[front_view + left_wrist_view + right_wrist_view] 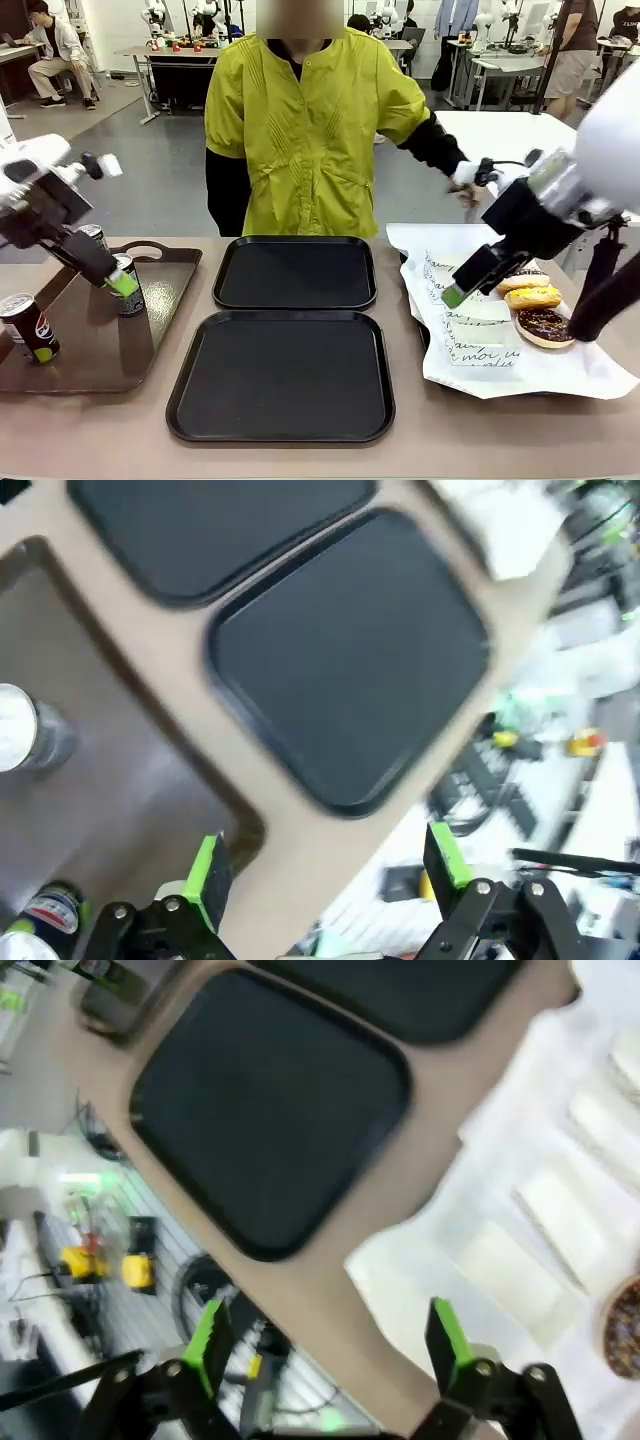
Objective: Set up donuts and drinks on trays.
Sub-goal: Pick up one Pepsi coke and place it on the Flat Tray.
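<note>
Trays (295,272) sit mid-table, one behind the other. Donuts (533,297) are over on the white paper (520,378) at right, with the right gripper (455,294) hanging just beside them, jaws spread wide. Grey cans (133,300) stand on the brown tray (90,355) at left near a Pepsi can (30,328). The left gripper (121,283) is by one can, also spread wide and holding nothing.

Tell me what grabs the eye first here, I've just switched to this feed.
Two matching black rectangular plastic trays lie bare mid-table, one behind the other. The open left tool hangs by a slim dark grey can on the glossy brown tray at left, while the open right tool hovers over white paper holding glazed ring donuts at right.
</note>
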Motion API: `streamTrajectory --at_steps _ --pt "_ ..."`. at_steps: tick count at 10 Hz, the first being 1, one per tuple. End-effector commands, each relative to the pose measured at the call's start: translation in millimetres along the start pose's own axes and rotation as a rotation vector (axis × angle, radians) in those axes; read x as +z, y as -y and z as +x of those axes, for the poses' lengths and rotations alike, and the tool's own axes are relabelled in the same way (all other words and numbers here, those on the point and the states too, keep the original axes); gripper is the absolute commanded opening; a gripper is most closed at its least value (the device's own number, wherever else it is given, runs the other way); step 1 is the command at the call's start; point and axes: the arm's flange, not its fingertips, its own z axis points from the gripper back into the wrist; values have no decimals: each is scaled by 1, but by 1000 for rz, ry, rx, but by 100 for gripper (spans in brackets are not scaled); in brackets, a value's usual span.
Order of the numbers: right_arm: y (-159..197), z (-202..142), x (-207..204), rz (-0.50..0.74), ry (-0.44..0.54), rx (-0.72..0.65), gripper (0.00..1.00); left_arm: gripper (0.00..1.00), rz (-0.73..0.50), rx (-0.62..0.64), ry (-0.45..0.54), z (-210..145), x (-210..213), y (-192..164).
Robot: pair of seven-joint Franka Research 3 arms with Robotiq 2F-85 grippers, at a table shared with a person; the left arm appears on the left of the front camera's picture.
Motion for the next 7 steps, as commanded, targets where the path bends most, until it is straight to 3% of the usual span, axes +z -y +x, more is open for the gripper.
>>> streamTrajectory --at_steps 1,4,7 --pt "39 -35 23 524 251 -182 100 100 -461 249 208 -19 46 -24" --pt "77 -78 49 603 323 -317 100 100 -542 473 196 -58 75 -73" --pt "103 -118 73 552 319 -463 100 100 -452 630 192 -94 97 -108"
